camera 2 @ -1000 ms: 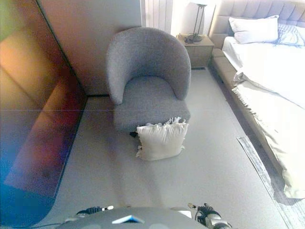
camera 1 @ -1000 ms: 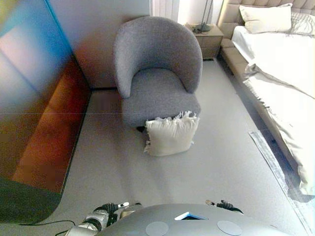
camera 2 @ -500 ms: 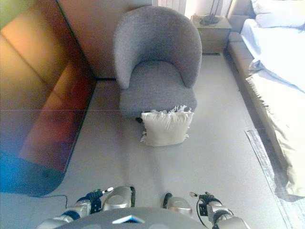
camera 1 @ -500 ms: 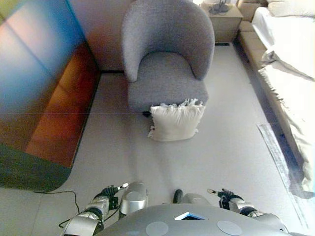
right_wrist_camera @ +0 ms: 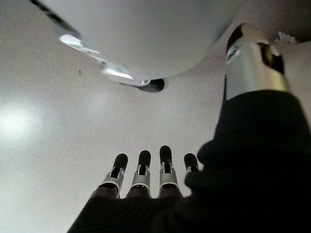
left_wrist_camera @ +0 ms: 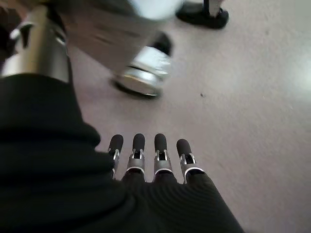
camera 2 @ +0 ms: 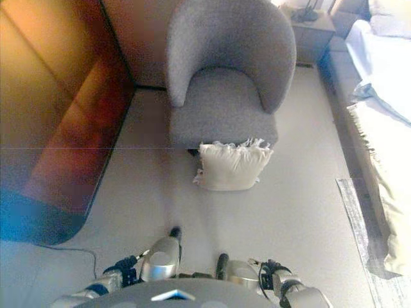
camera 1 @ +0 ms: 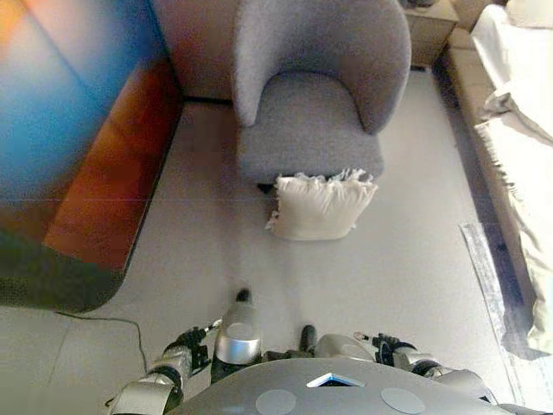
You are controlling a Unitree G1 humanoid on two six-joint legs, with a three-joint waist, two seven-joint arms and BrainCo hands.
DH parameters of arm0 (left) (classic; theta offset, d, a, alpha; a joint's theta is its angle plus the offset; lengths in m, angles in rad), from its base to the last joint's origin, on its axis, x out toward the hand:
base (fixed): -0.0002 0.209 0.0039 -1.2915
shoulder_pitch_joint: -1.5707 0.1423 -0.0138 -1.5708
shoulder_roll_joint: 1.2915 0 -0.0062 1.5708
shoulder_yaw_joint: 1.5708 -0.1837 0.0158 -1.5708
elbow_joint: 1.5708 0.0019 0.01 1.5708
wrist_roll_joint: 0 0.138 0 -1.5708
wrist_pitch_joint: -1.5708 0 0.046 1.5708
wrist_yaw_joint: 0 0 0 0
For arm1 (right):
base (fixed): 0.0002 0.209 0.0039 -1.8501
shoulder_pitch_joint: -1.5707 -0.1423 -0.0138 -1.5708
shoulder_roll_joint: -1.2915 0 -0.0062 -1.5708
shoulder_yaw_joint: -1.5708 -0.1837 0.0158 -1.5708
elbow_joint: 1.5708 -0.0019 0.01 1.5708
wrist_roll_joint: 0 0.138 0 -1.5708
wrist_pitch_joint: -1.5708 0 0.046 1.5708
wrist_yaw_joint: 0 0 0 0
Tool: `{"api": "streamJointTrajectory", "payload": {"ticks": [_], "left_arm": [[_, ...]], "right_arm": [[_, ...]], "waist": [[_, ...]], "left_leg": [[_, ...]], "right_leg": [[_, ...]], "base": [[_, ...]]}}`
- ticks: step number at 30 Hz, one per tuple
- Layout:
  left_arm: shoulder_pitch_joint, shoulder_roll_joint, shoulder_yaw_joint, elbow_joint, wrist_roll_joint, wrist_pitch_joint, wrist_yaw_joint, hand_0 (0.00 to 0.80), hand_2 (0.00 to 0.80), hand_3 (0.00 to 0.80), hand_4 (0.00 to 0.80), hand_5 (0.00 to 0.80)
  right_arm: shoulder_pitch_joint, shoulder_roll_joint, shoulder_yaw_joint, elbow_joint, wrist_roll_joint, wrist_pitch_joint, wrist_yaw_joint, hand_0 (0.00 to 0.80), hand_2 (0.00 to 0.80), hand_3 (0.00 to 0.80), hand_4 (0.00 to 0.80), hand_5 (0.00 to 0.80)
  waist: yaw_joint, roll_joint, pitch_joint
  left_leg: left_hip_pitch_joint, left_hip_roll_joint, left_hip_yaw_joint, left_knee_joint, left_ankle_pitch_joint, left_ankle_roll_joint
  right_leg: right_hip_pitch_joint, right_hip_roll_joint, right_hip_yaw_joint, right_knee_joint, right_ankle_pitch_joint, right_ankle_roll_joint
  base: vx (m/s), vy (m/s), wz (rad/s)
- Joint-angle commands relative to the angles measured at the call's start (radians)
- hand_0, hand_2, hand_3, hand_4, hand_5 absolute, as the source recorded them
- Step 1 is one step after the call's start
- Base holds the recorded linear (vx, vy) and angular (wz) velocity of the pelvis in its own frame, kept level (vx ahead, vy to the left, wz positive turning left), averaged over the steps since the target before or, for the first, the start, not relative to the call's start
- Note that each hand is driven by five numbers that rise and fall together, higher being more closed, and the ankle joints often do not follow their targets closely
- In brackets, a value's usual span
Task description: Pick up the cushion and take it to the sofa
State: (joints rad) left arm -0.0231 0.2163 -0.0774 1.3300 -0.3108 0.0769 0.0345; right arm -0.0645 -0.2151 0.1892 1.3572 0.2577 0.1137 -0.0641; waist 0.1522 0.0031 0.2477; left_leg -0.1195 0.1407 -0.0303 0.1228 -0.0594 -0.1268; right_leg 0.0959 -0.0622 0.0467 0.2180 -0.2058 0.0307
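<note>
The left hand (left_wrist_camera: 146, 160) is seen in its own wrist view with the fingers (left_wrist_camera: 160, 145) laid straight in a row and nothing held in them; the floor (left_wrist_camera: 252, 111) and the robot's feet are shown past the dark tips. In the eye views it is found low at the left, close to the robot. The right hand (right_wrist_camera: 146, 172) is likewise seen with straight, relaxed fingers (right_wrist_camera: 143, 162) and nothing between them, and it is placed low at the right in the eye views (camera 2: 273, 273). Neither hand is touching the cushion.

The cushion (camera 1: 320, 206), cream-coloured with a frayed fringe along its upper edge, is stood on the pale grey floor and is leaned against the front of the grey armchair (camera 1: 315, 95). It is set well apart from both hands, ahead of the robot.

The armchair, with a rounded back, is backed against the wall. A dark glossy panel (camera 1: 78, 138) is seen along the floor's left side. Part of a bed (camera 1: 523, 130) with pale bedding is shown along the right side, and a strip of rug (camera 1: 488, 285) is laid beside it. A small bedside cabinet (camera 2: 311, 29) is glimpsed in the far right corner of the floor.
</note>
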Motion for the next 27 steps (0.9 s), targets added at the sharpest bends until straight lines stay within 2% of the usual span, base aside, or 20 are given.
{"api": "streamJointTrajectory", "payload": {"ticks": [1, 2, 3, 4, 5, 8, 10, 12, 13, 15, 17, 19, 20, 23, 27], "left_arm": [[0.076, 0.018, 0.007, -0.013, 0.010, -0.035, -0.032, 0.000, 0.000, 0.000, 0.000, 0.000], [0.077, 0.024, -0.004, -0.019, 0.006, -0.043, -0.031, 0.000, 0.000, 0.000, 0.000, 0.000], [0.077, 0.024, -0.004, -0.019, 0.006, -0.043, -0.031, 0.000, 0.000, 0.000, 0.000, 0.000], [0.069, 0.041, -0.023, -0.028, 0.004, -0.041, -0.012, 0.000, 0.000, 0.000, 0.000, 0.000], [0.059, 0.053, -0.027, -0.036, 0.039, -0.031, -0.016, 0.000, 0.000, 0.000, 0.000, 0.000], [0.023, 0.074, -0.068, -0.038, 0.063, -0.031, -0.021, 0.000, 0.000, 0.000, 0.000, 0.000], [-0.001, 0.078, -0.067, -0.050, 0.034, -0.013, -0.015, 0.000, 0.000, 0.000, 0.000, 0.000], [-0.021, 0.075, -0.070, -0.060, 0.031, 0.008, -0.011, 0.000, 0.000, 0.000, 0.000, 0.000], [-0.033, 0.069, -0.076, -0.061, 0.033, 0.019, -0.008, 0.000, 0.000, 0.000, 0.000, 0.000], [-0.039, 0.063, -0.086, -0.059, 0.040, 0.020, -0.012, 0.000, 0.000, 0.000, 0.000, 0.000], [-0.037, 0.051, -0.093, -0.055, 0.056, 0.010, -0.016, 0.000, 0.000, 0.000, 0.000, 0.000], [-0.031, 0.037, -0.099, -0.049, 0.057, -0.001, -0.009, 0.000, 0.000, 0.000, 0.000, 0.000], [-0.029, 0.035, -0.099, -0.047, 0.056, -0.003, -0.007, 0.000, 0.000, 0.000, 0.000, 0.000], [-0.011, 0.030, -0.080, -0.029, 0.082, -0.012, 0.001, 0.000, 0.000, 0.000, 0.000, 0.000], [0.002, 0.041, -0.054, -0.012, 0.121, 0.002, 0.003, 0.000, 0.000, 0.000, 0.000, 0.000]], "right_arm": [[0.085, -0.005, -0.028, -0.014, -0.051, -0.029, -0.026, 0.000, 0.000, 0.000, 0.000, 0.000], [0.091, -0.005, -0.028, -0.022, -0.084, -0.039, -0.011, 0.000, 0.000, 0.000, 0.000, 0.000], [0.091, -0.005, -0.028, -0.022, -0.084, -0.039, -0.011, 0.000, 0.000, 0.000, 0.000, 0.000], [0.089, 0.002, -0.009, -0.049, -0.114, -0.077, 0.021, 0.000, 0.000, 0.000, 0.000, 0.000], [0.083, 0.007, 0.007, -0.064, -0.099, -0.088, 0.015, 0.000, 0.000, 0.000, 0.000, 0.000], [0.058, 0.005, 0.026, -0.086, -0.018, -0.107, 0.009, 0.000, 0.000, 0.000, 0.000, 0.000], [0.042, 0.006, 0.012, -0.086, 0.024, -0.124, 0.019, 0.000, 0.000, 0.000, 0.000, 0.000], [0.032, 0.006, -0.004, -0.088, 0.047, -0.133, 0.026, 0.000, 0.000, 0.000, 0.000, 0.000], [0.029, 0.003, -0.013, -0.094, 0.058, -0.141, 0.027, 0.000, 0.000, 0.000, 0.000, 0.000], [0.030, -0.003, -0.020, -0.110, 0.058, -0.150, 0.018, 0.000, 0.000, 0.000, 0.000, 0.000], [0.036, -0.017, -0.023, -0.121, 0.073, -0.152, 0.024, 0.000, 0.000, 0.000, 0.000, 0.000], [0.043, -0.025, -0.035, -0.122, 0.070, -0.158, 0.028, 0.000, 0.000, 0.000, 0.000, 0.000], [0.044, -0.026, -0.038, -0.122, 0.063, -0.159, 0.028, 0.000, 0.000, 0.000, 0.000, 0.000], [0.069, -0.019, -0.048, -0.112, 0.029, -0.179, 0.040, 0.000, 0.000, 0.000, 0.000, 0.000], [0.101, -0.009, -0.062, -0.098, 0.008, -0.193, 0.027, 0.000, 0.000, 0.000, 0.000, 0.000]], "waist": [[-0.004, -0.032, -0.097], [0.002, -0.037, -0.117], [0.003, -0.038, -0.118], [0.012, -0.052, -0.144], [0.012, -0.054, -0.156], [-0.009, -0.048, -0.173], [-0.027, -0.043, -0.172], [-0.048, -0.028, -0.163], [-0.063, -0.015, -0.155], [-0.089, -0.006, -0.134], [-0.120, -0.011, -0.111], [-0.135, -0.025, -0.102], [-0.137, -0.025, -0.099], [-0.141, -0.044, -0.104], [-0.144, -0.068, -0.109]], "left_leg": [[-0.143, -0.057, -0.005, 0.043, 0.111, 0.113], [-0.154, -0.072, 0.002, 0.060, 0.100, 0.130], [-0.154, -0.073, 0.003, 0.060, 0.099, 0.130], [-0.150, -0.106, 0.002, 0.055, 0.088, 0.158], [-0.135, -0.120, 0.007, 0.041, 0.080, 0.175], [-0.099, -0.147, 0.014, 0.012, 0.066, 0.197], [-0.070, -0.174, 0.034, 0.006, 0.043, 0.211], [-0.018, -0.183, 0.045, -0.005, 0.024, 0.212], [0.030, -0.185, 0.045, -0.021, 0.012, 0.208], [0.088, -0.195, 0.051, -0.035, -0.018, 0.206], [0.137, -0.213, 0.043, -0.027, -0.060, 0.208], [0.164, -0.238, 0.025, -0.005, -0.100, 0.208], [0.171, -0.239, 0.022, 0.001, -0.109, 0.208], [0.225, -0.244, 0.009, 0.041, -0.181, 0.202], [0.279, -0.229, 0.006, 0.111, -0.266, 0.198]], "right_leg": [[0.142, -0.025, -0.071, 0.266, -0.084, 0.052], [0.145, -0.029, -0.066, 0.282, -0.041, 0.067], [0.144, -0.029, -0.066, 0.282, -0.042, 0.067], [0.134, -0.033, -0.048, 0.324, 0.060, 0.099], [0.098, -0.024, -0.038, 0.360, 0.114, 0.113], [0.011, 0.007, -0.034, 0.342, 0.139, 0.107], [-0.036, -0.002, -0.068, 0.269, 0.146, 0.109], [-0.121, -0.034, -0.124, 0.212, 0.149, 0.100], [-0.190, -0.066, -0.168, 0.169, 0.178, 0.087], [-0.267, -0.113, -0.208, 0.118, 0.232, 0.077], [-0.309, -0.160, -0.211, 0.002, 0.305, 0.087], [-0.322, -0.207, -0.205, -0.141, 0.377, 0.112], [-0.315, -0.211, -0.208, -0.161, 0.388, 0.116], [-0.327, -0.267, -0.210, -0.301, 0.459, 0.143], [-0.314, -0.301, -0.235, -0.298, 0.482, 0.141]], "base": [[0.768, 0.139, -0.63], [0.485, 0.083, -0.80], [0.648, 0.058, -0.87], [0.609, 0.028, -0.63], [0.737, 0.032, -0.30], [0.449, 0.018, -0.15], [0.361, 0.021, -0.03], [0.335, 0.010, -0.26], [0.320, -0.002, -0.56], [0.362, -0.029, -0.34], [0.417, -0.080, 0.15], [0.450, -0.132, 0.45], [0.481, -0.168, 0.58], [0.539, -0.246, 0.58], [0.540, -0.328, 0.37]]}}
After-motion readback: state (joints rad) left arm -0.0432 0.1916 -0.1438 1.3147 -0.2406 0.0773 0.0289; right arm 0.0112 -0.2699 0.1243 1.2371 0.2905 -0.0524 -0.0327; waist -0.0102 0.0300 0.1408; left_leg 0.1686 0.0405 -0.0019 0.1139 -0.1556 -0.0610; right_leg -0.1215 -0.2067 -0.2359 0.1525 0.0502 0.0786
